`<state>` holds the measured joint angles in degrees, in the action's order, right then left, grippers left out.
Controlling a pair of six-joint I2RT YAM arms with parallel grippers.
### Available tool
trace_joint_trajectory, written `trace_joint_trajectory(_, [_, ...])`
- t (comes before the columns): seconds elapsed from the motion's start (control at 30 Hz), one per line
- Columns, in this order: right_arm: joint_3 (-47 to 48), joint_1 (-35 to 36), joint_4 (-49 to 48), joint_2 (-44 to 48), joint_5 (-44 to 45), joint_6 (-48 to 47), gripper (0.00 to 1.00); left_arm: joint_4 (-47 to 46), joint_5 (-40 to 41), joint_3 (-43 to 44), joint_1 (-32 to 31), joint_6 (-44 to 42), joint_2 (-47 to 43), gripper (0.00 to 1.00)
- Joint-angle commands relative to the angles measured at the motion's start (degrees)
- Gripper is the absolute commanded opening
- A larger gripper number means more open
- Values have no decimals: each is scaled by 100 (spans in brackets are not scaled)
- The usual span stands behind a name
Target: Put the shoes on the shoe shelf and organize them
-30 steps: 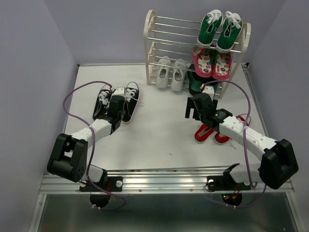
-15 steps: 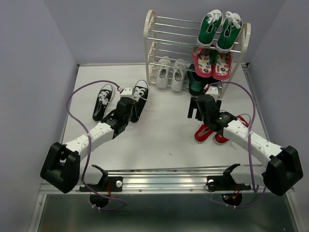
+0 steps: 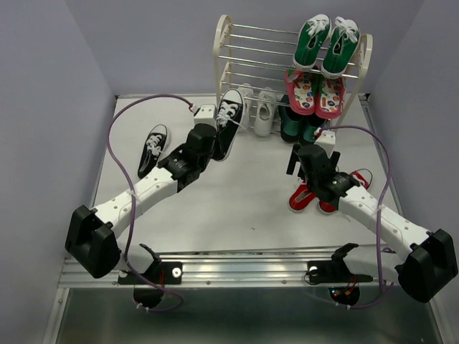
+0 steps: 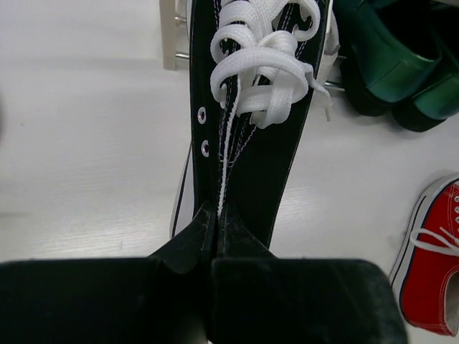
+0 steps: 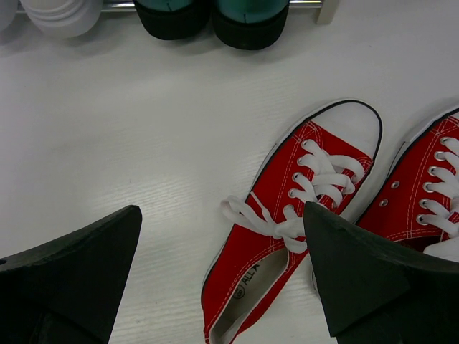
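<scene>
My left gripper [image 3: 214, 136] is shut on the heel of a black sneaker [image 3: 229, 118] with a white toe cap and holds it up, toe toward the lower left of the shoe shelf [image 3: 222, 50]. In the left wrist view the fingers are pinched on that sneaker's [image 4: 251, 143] rim at the gripper [image 4: 216, 215]. Its mate [image 3: 152, 149] lies on the table at the left. The white pair [image 3: 262, 111] sits on the bottom tier. My right gripper [image 3: 305, 170] is open and empty over the red pair [image 3: 315, 199]. In the right wrist view the gripper [image 5: 222, 244] straddles the left red sneaker [image 5: 287, 208].
Green sneakers [image 3: 326, 43] sit on the top tier, pink patterned slippers [image 3: 315, 93] on the tier below. Dark green shoes [image 3: 297, 127] stand at the bottom right of the shelf, also in the right wrist view [image 5: 215, 14]. Grey walls close in on both sides.
My left gripper has lifted one black sneaker away from its mate and carried it up and right to the shelf. My right gripper has shifted slightly right, staying open.
</scene>
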<state>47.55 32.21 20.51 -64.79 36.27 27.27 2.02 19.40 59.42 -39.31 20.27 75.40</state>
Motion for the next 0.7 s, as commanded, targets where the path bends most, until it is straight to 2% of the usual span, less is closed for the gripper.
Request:
trace_joint_trajectory(0.0, [-53, -13, -126, 186, 503, 77, 100, -624, 205, 895, -42, -6, 317, 0])
trace_joint_trajectory(0.67, [-343, -13, -127, 362, 670, 227, 100, -835, -138, 4172, -77, -832, 2918, 0])
